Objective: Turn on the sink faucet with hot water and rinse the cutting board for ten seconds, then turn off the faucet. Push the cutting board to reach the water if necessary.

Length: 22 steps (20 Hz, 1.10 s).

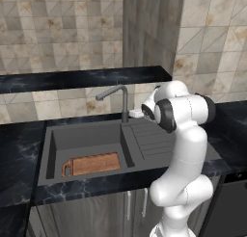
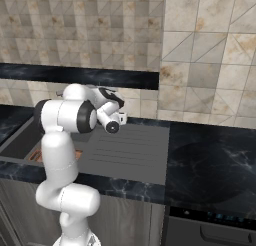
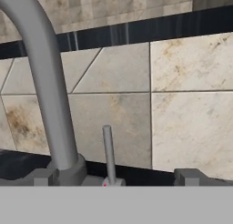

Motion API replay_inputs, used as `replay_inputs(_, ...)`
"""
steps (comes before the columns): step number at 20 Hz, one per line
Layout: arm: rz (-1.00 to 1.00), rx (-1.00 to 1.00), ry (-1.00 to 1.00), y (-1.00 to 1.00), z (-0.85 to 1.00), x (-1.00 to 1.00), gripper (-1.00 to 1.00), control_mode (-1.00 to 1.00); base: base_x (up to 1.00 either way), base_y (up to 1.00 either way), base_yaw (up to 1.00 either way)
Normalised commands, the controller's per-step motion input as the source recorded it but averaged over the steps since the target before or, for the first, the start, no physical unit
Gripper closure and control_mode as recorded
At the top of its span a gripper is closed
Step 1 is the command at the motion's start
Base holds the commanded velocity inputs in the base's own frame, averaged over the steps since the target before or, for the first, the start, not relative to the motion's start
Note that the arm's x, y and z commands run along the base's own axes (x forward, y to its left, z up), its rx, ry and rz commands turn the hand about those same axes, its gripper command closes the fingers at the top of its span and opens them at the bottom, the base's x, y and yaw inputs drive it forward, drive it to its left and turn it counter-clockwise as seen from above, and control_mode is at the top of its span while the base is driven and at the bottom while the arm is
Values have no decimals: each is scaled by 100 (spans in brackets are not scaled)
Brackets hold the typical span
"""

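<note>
we see the cutting board lying flat in the basin of the sink, near its front wall, handle hole to the left. sink faucet stands upright behind the basin on the dark table. gripper sits just at the faucet base, spread either side of the small lever, not touching it.

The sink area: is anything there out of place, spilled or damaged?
Nothing stands out. The cutting board lies flat in the sink basin, the sink faucet stands upright with no water running, and the gripper is near its lever.
</note>
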Motion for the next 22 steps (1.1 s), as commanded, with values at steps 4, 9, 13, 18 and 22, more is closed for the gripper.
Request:
replay_inputs(4,-6,0,0,0,0,9,-100,-100,0,0,0)
replay_inputs(9,-5,0,0,0,0,11,-100,-100,0,0,0)
replay_inputs(13,-4,0,0,0,0,11,-100,-100,0,0,0)
replay_inputs(18,-3,0,0,0,0,12,-100,-100,0,0,0)
replay_inputs(22,-3,0,0,0,0,17,-100,-100,0,0,0)
